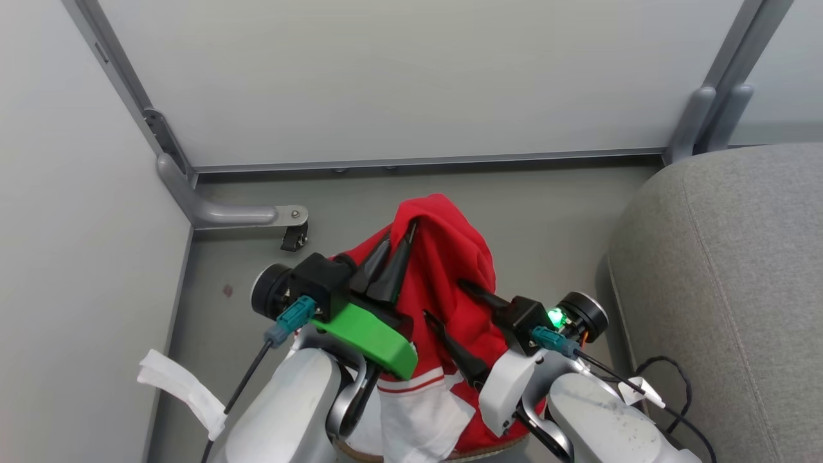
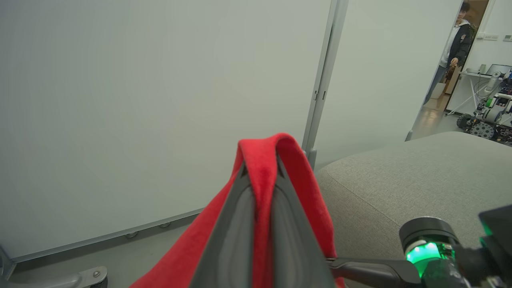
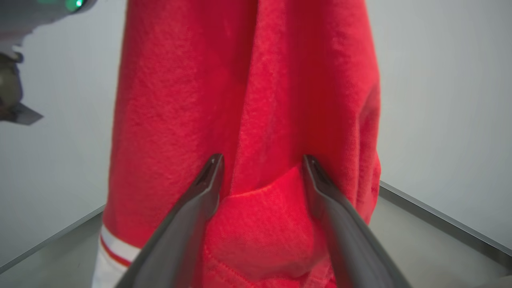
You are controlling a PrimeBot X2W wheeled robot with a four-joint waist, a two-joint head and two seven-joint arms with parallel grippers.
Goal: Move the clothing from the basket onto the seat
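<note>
**One pinch carries the garment, and its lower end hangs down at the basket**

The left gripper (image 1: 402, 238) is clamped on a fold at the top of the red clothing (image 1: 450, 257), which hangs from it like a tent. The white-panelled lower part reaches down to the brown rim of the basket (image 1: 495, 448). Whether the hem is clear of that rim is hidden at the bottom edge of the head view. The right gripper (image 1: 442, 297) stands with its fingers apart on either side of a bulge of red cloth lower down, holding nothing. The grey seat (image 1: 726, 270) lies off to the robot's right, well apart from the cloth.

The main risk is probably that single hold. The fold is soft and thick, and a sideways swing could drag it out of the fingers and drop the garment on the floor between basket and seat. If the hem catches the rim, the carry could tip the basket or pull it along. The spread right fingers could also snag the cloth and tug against the left arm unless they close or back away first. A low carry may leave the cloth bunched against the cushion's rounded edge.
</note>
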